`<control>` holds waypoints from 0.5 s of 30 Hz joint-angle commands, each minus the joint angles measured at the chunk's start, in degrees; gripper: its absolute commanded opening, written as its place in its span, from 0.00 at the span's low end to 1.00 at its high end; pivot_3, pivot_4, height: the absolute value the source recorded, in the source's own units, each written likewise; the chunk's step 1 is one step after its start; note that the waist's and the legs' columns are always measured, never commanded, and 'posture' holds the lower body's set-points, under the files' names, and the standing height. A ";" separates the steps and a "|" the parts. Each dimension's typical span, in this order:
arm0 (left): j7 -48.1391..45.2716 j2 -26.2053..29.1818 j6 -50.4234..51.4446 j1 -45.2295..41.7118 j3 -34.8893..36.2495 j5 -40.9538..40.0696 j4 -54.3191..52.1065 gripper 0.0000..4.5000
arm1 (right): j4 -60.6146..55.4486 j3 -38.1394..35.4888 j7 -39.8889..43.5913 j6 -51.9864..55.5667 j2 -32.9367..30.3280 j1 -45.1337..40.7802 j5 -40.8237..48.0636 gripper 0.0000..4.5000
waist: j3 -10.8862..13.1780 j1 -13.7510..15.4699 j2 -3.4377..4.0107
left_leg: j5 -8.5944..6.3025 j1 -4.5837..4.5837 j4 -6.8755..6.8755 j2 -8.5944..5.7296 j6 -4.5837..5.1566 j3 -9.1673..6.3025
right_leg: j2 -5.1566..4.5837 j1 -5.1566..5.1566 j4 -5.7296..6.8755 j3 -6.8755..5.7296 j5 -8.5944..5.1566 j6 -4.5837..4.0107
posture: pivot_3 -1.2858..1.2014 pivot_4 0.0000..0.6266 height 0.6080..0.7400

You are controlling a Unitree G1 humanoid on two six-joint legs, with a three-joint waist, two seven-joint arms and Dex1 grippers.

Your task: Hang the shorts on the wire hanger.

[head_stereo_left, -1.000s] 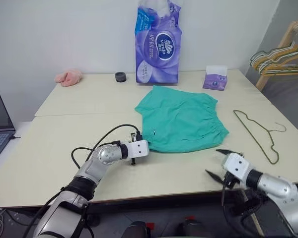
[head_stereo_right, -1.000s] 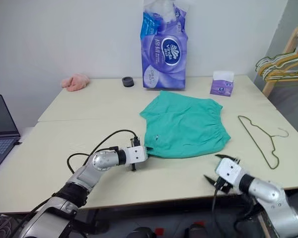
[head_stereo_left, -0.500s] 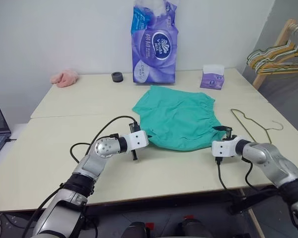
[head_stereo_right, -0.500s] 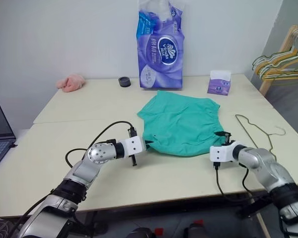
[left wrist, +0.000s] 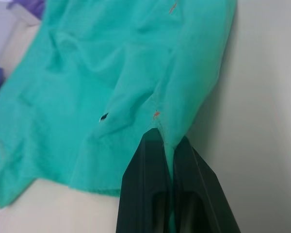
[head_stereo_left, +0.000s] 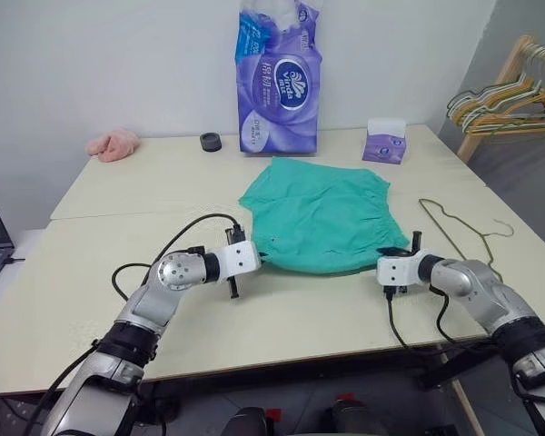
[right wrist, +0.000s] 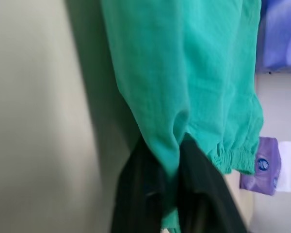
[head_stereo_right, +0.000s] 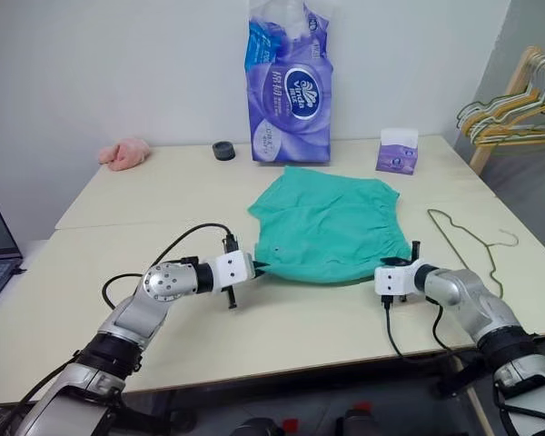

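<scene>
A pale cream counter (head_stereo_left: 91, 300) fills a white-walled room, and at its near edge a humanoid robot takes up a pair of shorts by the two near corners. The left gripper (head_stereo_left: 251, 260) has its jaws pressed together on the near left corner of the teal shorts (head_stereo_left: 322, 218), fabric pinched between the black fingers (left wrist: 148, 184); the right gripper (head_stereo_left: 395, 257) pinches the near right corner beside the gathered waistband, cloth likewise caught between its fingers (right wrist: 136, 194). The shorts lie spread at the middle of the counter, and the wire hanger (head_stereo_left: 454, 232) rests flat just to their right, touching neither cloth nor gripper.

The step in hand looks like pulling the garment toward the near edge and laying it flat. Doing it well likely means drawing both corners together and level, keeping the near edge taut, so the fabric does not sag, slide out of a pinch or drag the hanger off the counter.

Further back stand a small purple tissue box (head_stereo_left: 386, 145), its print too small to read, a black ring (head_stereo_left: 211, 142) and a pink cloth (head_stereo_left: 113, 143). Against the far wall rises a purple pack of tissue rolls (head_stereo_left: 279, 77) bearing the brand "Vinda". More hangers on a wooden rack (head_stereo_left: 509, 91) hang at far right.
</scene>
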 commanded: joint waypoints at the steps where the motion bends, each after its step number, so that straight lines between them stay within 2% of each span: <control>1: -5.23 2.23 2.04 0.59 0.50 -2.90 -4.50 0.00 | -6.83 -2.26 4.27 1.75 -1.15 1.43 3.37 0.00 | 0.01 -0.03 0.01 | -0.01 0.00 0.00 0.01 0.01 0.01 | 0.01 0.00 0.00 0.00 0.00 0.00 | 0.50 0.02 1.00; 7: -24.38 13.38 15.83 8.69 -1.10 -13.63 -21.11 0.00 | -24.36 -5.00 16.58 7.81 -6.54 11.87 12.96 0.00 | 0.05 -0.28 0.07 | -0.07 -0.03 0.02 0.03 0.12 0.07 | 0.01 -0.02 -0.02 0.00 -0.14 0.22 | 0.49 0.02 1.00; 15: -30.72 20.67 28.28 15.92 -0.90 -21.22 -35.26 0.00 | -34.06 -9.85 26.12 11.07 -14.91 21.12 22.09 0.00 | 0.08 -0.11 0.12 | -0.18 0.06 0.13 0.04 0.29 0.19 | -0.01 0.09 -0.02 0.06 -0.20 0.42 | 0.48 0.02 1.00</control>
